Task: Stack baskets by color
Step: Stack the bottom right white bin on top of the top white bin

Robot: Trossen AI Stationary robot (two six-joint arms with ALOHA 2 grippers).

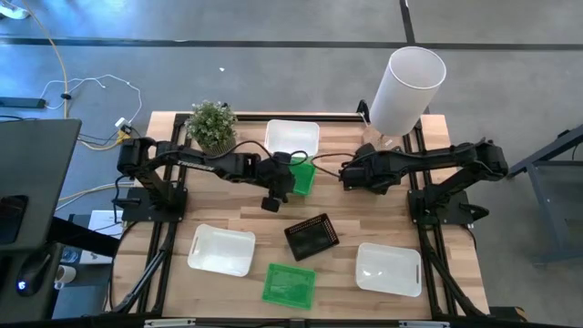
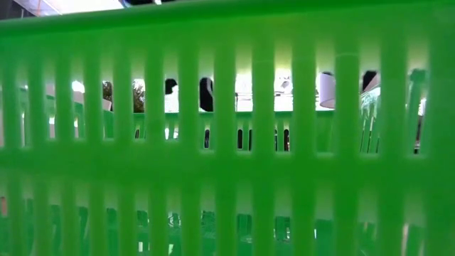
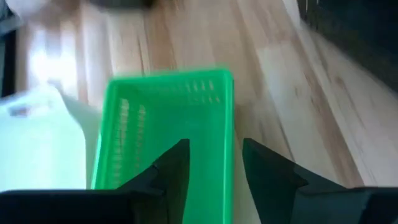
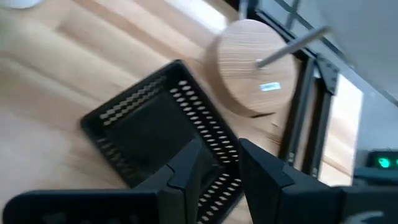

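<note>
Baskets are lying scattered across the table point(image 1: 173, 196) from above. Our left gripper point(image 3: 214, 165) is hovering with parted jaws over a green basket point(image 3: 168, 118). Our right gripper point(image 4: 221, 163) is hovering near a black basket, jaws narrowly apart.

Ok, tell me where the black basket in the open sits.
In the high view, the black basket lies tilted at the table's centre, between the left white basket and the right white basket, just above the front green basket.
</note>
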